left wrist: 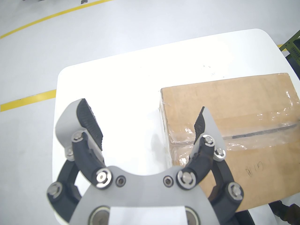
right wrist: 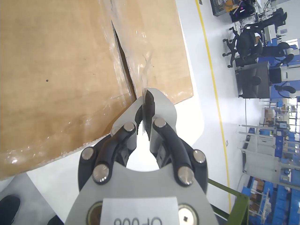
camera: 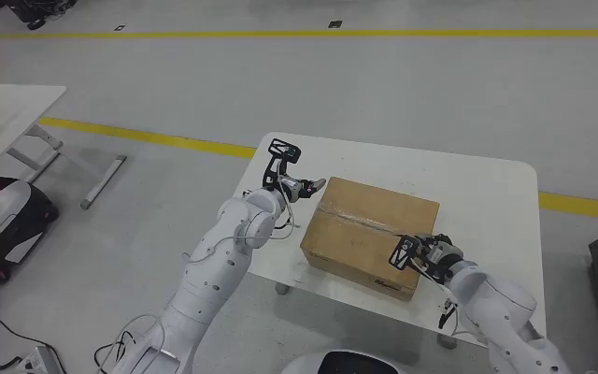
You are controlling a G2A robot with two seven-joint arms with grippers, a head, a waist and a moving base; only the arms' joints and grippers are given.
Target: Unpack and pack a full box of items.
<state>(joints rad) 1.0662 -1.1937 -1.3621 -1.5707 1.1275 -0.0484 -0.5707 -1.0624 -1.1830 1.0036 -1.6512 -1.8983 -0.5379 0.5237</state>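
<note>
Your box (camera: 369, 234) sits closed on the white table (camera: 486, 187), its top seam taped. Your left gripper (left wrist: 142, 106) hangs spread wide just beside one end. Your right gripper (right wrist: 144, 101) pinches the clear tape (right wrist: 143, 76) at the other end

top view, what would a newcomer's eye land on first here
A taped cardboard box sits on the white table, its top seam showing a dark gap. The right end effector is shut on a strip of clear tape at one end of the box. The left end effector hangs open at the opposite end.
</note>
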